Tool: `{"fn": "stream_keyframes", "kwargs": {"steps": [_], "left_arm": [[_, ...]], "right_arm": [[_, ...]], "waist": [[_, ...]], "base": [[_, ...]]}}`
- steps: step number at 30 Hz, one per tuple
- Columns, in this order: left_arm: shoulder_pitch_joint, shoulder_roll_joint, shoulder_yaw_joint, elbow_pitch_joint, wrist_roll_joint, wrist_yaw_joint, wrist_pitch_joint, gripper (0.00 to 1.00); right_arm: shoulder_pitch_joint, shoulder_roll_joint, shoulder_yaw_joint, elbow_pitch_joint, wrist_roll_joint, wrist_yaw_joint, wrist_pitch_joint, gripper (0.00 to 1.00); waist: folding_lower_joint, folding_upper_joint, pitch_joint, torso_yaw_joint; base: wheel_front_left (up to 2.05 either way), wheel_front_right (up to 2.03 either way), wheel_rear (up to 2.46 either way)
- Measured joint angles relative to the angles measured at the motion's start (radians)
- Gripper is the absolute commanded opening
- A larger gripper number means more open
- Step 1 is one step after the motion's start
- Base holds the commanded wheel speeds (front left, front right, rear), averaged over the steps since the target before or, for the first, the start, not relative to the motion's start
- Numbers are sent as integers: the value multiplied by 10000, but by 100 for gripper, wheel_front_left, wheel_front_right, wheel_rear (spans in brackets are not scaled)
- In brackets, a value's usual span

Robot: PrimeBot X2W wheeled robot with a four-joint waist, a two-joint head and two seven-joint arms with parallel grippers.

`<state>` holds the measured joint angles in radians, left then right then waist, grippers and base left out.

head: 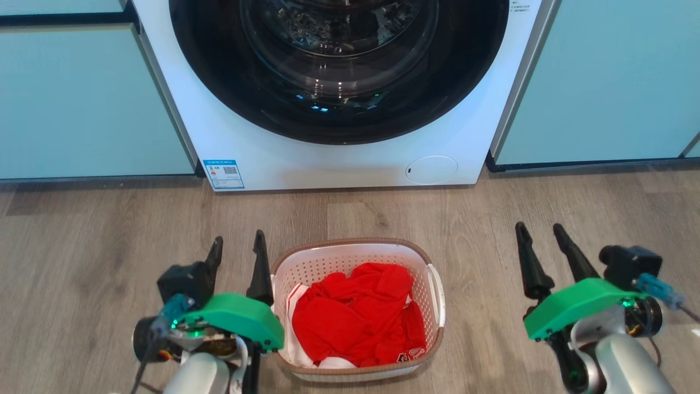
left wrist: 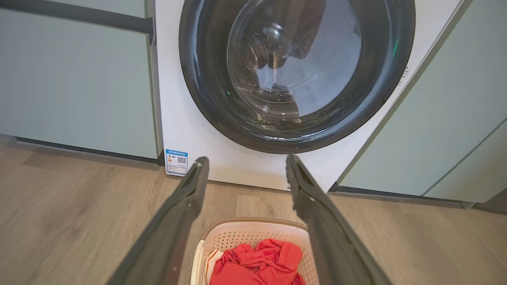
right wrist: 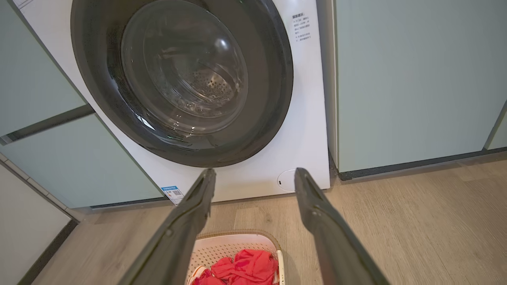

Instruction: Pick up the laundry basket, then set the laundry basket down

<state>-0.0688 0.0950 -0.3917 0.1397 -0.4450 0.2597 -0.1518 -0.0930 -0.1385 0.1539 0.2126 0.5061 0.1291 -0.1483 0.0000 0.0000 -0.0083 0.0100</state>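
laundry basket: on the floor before the washing machine, red clothes inside | left gripper: fingers apart, empty — one finger just beside the basket's left rim | right gripper: fingers apart, empty — well apart from its right side

Your left gripper and right gripper each had long dark tapering fingers, green covers — silvery forearms, teal cable plugs.
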Motion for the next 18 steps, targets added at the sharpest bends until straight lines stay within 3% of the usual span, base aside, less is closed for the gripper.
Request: {"fn": "stream_keyframes", "kwargs": {"steps": [8,13,18], "left_arm": [[-207,35,-424,-151,652,102,-186,100],[-205,-36,-171,-654,1101,360,-345,100],[-179,-209,157,-861,1300,221,-520,100]], "right_arm": [[-33,-140,401,-84,-541,0,-255,100],[-33,-253,407,-332,-940,0,-320,100],[-29,-232,430,-765,-997,0,-485,100]], "waist": [[0,0,-11,-9],[0,0,14,-9],[0,0,41,-9]], "base": [[0,0,0],[0,0,0],[0,0,0]]}}
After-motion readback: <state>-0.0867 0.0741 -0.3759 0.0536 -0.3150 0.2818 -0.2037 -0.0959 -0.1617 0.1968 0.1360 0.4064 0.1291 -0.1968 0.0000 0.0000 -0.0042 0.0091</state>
